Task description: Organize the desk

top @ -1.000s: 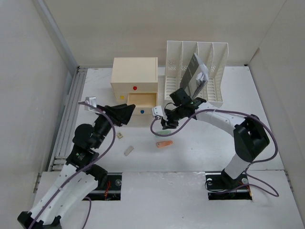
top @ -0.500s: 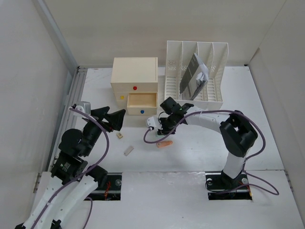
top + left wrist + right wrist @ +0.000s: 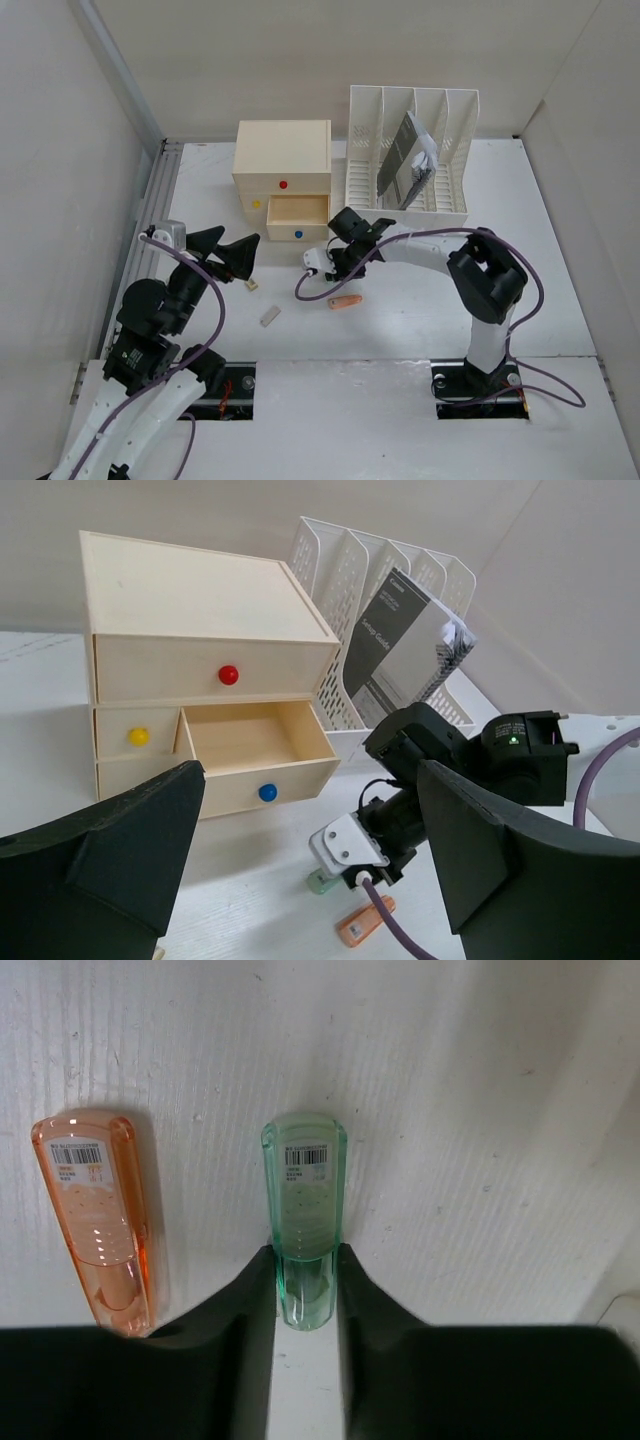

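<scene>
The desk [image 3: 420, 320] is a white tabletop with a grey rail [image 3: 150, 235] along its left edge. My right gripper [image 3: 333, 264] is down on the desk in front of the drawer box. It is shut on the near end of a translucent green case [image 3: 303, 1210] that lies flat on the desk. The green case also shows in the left wrist view [image 3: 322, 882]. A translucent orange case [image 3: 95, 1220] lies just beside it, apart [image 3: 346, 301]. My left gripper [image 3: 228, 252] is open and empty, raised to the left of the drawer box.
A cream drawer box [image 3: 282, 155] has its lower right drawer [image 3: 298, 210] pulled open. A white file rack [image 3: 412, 125] holds a booklet [image 3: 405, 160]. A small beige piece [image 3: 252, 285] and a grey piece [image 3: 270, 316] lie on the desk.
My right gripper moved down to the desk and closed on the green case. My left arm drew back to the left.
</scene>
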Action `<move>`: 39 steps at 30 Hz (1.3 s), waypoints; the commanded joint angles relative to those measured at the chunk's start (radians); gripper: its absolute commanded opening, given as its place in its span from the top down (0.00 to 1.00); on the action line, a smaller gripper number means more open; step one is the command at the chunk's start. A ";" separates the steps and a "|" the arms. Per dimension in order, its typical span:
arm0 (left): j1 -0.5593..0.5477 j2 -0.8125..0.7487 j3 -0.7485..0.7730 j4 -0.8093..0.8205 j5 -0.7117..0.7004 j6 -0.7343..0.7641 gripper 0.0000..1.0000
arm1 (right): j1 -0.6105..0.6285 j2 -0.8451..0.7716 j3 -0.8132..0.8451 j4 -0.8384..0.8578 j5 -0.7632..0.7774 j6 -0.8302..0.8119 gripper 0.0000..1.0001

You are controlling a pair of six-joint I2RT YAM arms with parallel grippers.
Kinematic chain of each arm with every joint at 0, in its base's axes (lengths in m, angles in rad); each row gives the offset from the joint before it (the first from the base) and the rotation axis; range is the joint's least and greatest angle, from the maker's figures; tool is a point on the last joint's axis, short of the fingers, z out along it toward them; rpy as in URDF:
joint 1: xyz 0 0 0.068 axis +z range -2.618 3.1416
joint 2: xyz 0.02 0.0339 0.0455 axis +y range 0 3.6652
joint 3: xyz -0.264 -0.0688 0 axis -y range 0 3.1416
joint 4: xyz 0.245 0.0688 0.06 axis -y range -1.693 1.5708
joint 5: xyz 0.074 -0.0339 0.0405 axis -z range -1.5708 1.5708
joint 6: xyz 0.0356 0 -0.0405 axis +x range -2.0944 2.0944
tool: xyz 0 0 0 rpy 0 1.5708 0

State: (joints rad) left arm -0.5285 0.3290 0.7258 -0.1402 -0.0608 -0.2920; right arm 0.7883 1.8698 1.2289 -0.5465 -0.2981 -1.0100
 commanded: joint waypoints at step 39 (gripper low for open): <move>-0.002 -0.022 -0.017 0.028 -0.048 0.008 0.13 | 0.037 -0.069 0.365 0.281 0.134 0.327 0.56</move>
State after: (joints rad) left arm -0.5285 0.3161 0.7105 -0.1471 -0.0956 -0.2890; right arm 0.8185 1.7969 1.5734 -0.3241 -0.2127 -0.7170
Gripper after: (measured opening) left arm 0.872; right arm 0.425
